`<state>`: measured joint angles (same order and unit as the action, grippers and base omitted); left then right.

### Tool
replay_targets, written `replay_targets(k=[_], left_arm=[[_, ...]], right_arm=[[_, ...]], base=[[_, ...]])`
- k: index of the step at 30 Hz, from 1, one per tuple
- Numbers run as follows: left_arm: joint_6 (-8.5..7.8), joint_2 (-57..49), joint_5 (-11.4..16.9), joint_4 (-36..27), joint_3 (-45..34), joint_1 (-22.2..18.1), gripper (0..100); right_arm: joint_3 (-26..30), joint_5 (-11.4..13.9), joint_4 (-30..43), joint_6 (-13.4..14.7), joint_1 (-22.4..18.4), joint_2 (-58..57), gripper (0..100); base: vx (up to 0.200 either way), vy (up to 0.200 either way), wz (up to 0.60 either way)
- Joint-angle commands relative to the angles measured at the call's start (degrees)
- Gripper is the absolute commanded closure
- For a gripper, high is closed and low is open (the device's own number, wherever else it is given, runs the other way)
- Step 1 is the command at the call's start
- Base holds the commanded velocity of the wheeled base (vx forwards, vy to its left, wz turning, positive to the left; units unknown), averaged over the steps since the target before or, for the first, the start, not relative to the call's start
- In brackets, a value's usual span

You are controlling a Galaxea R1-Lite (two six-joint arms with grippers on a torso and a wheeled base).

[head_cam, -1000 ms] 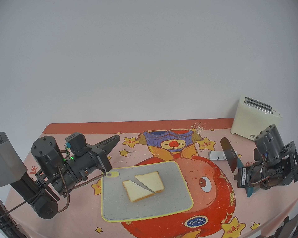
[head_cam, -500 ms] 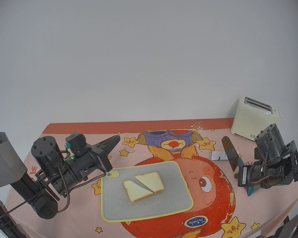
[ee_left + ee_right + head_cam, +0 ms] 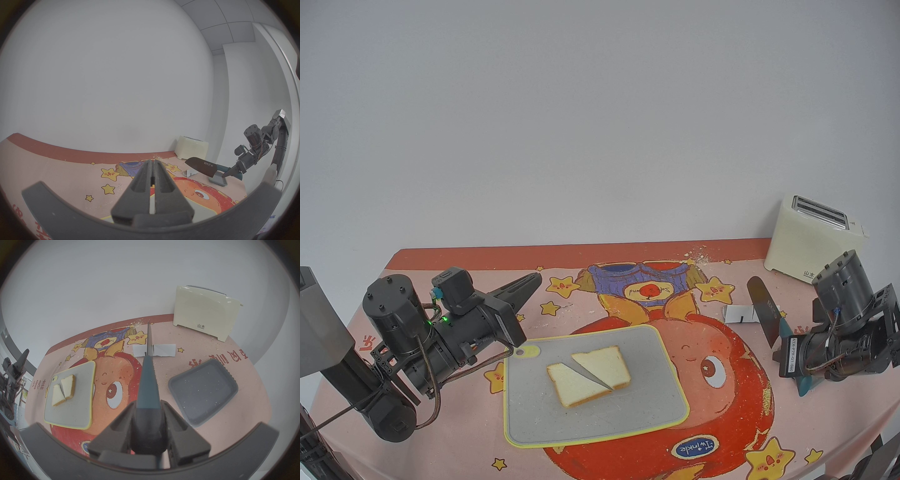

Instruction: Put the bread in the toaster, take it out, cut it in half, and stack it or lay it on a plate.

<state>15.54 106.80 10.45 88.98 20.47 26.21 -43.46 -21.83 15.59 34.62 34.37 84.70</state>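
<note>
Head view: bread [image 3: 578,384] in two halves, flat on grey cutting board [image 3: 650,400] mid-table, narrow gap between halves. Right gripper [image 3: 792,357] clamped on knife [image 3: 764,309] handle at table's right side, blade pointing away toward toaster [image 3: 809,240] at back right corner. Left gripper [image 3: 528,285] fingers pressed together, nothing held, above table left of board, apart from bread. Right wrist view: grey plate [image 3: 203,391] near toaster, crumbs inside.

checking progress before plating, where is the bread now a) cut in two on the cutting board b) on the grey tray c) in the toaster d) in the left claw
a: the bread lies in two pieces, a gap between them, on the cutting board, while the right claw holds the knife.
</note>
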Motion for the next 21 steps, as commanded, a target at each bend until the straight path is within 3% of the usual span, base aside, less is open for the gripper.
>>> replay_targets(k=[1, 21], left_arm=[[0.01, -0.01, 0.01, 1.02, 0.01, -0.02, 100], [0.01, 0.07, 0.01, 1.02, 0.01, -0.02, 100]], right_arm=[[0.13, 0.04, -0.04, 0.01, 0.00, 0.29, 100], [0.83, 0.04, -0.04, 1.24, 0.09, 3.72, 100]], base=[[0.000, 0.000, 0.00], [0.000, 0.000, 0.00]])
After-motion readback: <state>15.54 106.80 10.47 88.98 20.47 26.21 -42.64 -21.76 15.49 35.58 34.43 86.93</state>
